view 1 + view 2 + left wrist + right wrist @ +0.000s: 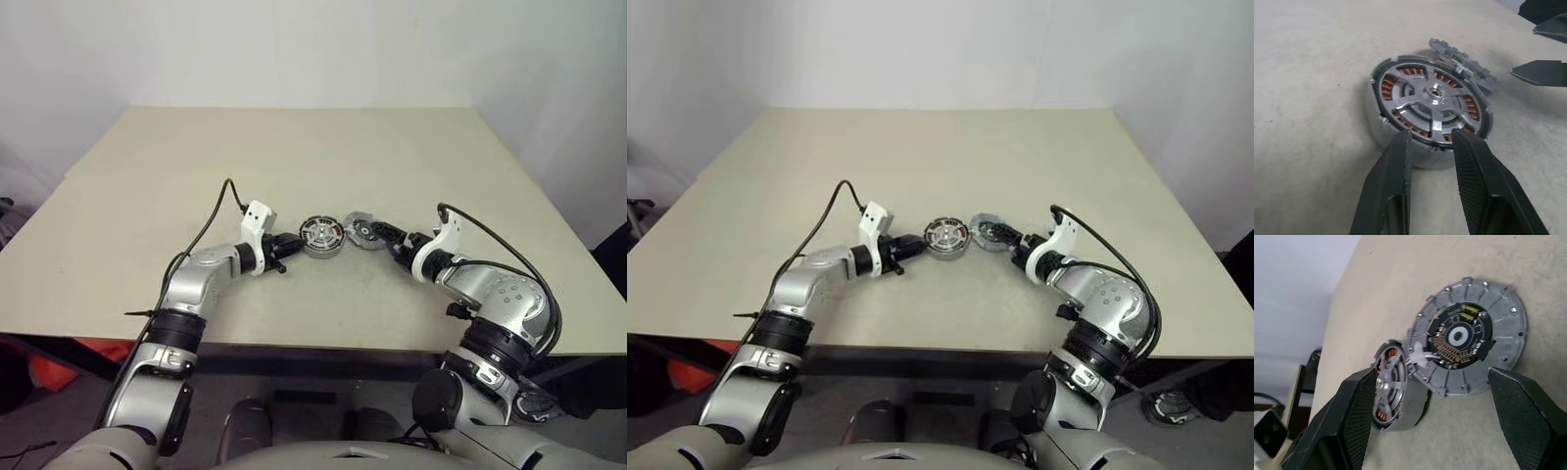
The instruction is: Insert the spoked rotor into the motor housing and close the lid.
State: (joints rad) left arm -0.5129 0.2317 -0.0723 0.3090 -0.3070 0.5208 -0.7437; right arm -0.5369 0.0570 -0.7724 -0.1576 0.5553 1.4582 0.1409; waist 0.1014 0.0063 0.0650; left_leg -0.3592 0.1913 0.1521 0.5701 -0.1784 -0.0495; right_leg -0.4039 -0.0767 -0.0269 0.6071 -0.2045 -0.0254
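Here the right claw [1430, 426] gapes around the lid [1469, 335]; left claw [1431, 142] parted beside housing [1431, 105].

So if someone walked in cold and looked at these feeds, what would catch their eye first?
Probably the motor housing at mid-table, its spoked rotor already seated, copper windings showing between the spokes. The lid comes next, not closed: it leans against the housing's side, inner circuit face exposed. Then the two end effectors flanking the pair: the left end effector is at the housing's rim, and the right end effector is open wide around the lid.
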